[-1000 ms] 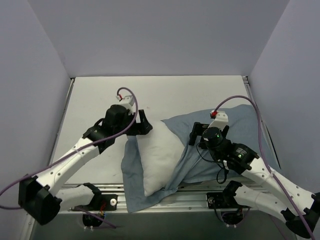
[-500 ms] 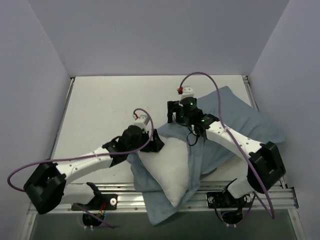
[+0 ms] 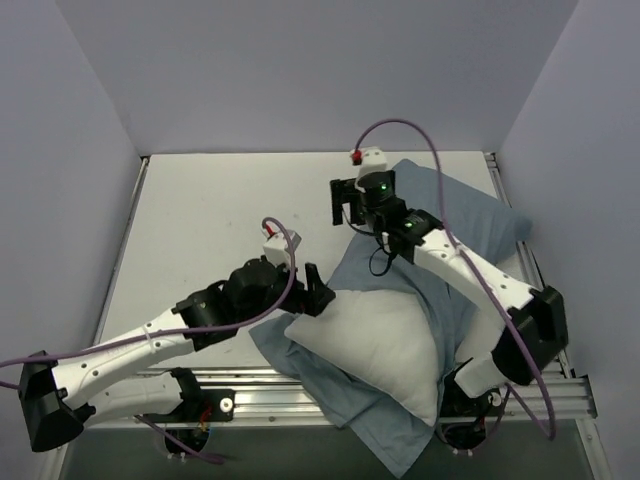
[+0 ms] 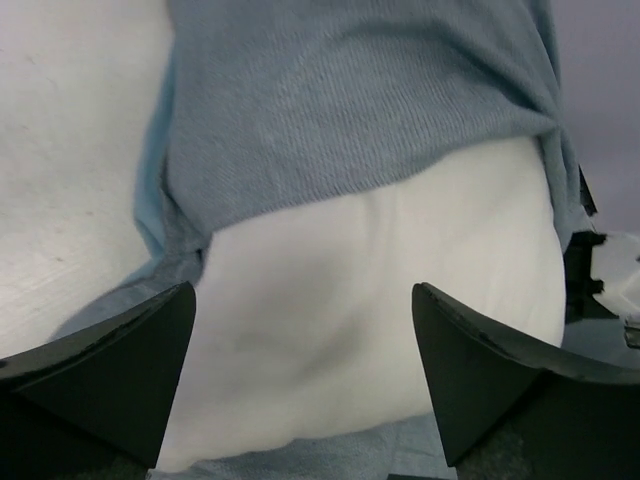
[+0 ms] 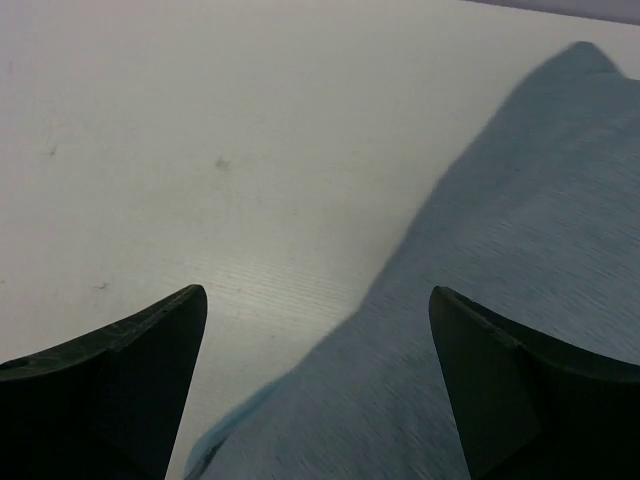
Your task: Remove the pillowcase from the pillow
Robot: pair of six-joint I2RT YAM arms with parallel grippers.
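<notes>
The table (image 3: 200, 210) is carrying the pillowcase (image 3: 470, 215) rumpled across its right half, covering only the far end of the pillow (image 3: 385, 335), whose bare white bulk is sticking out toward the near edge. The left gripper (image 3: 318, 295) is facing the pillow's left corner, jaws spread and holding nothing. The right gripper (image 3: 345, 205) is hovering released over the pillowcase's far-left edge.

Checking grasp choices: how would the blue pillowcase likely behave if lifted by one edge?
Probably floppy: the pillowcase lies rumpled and draped over the pillow, so it should sag and fold. Its ribbed weave in the left wrist view suggests little slip. Being partly under the pillow, it may drag that along.
</notes>
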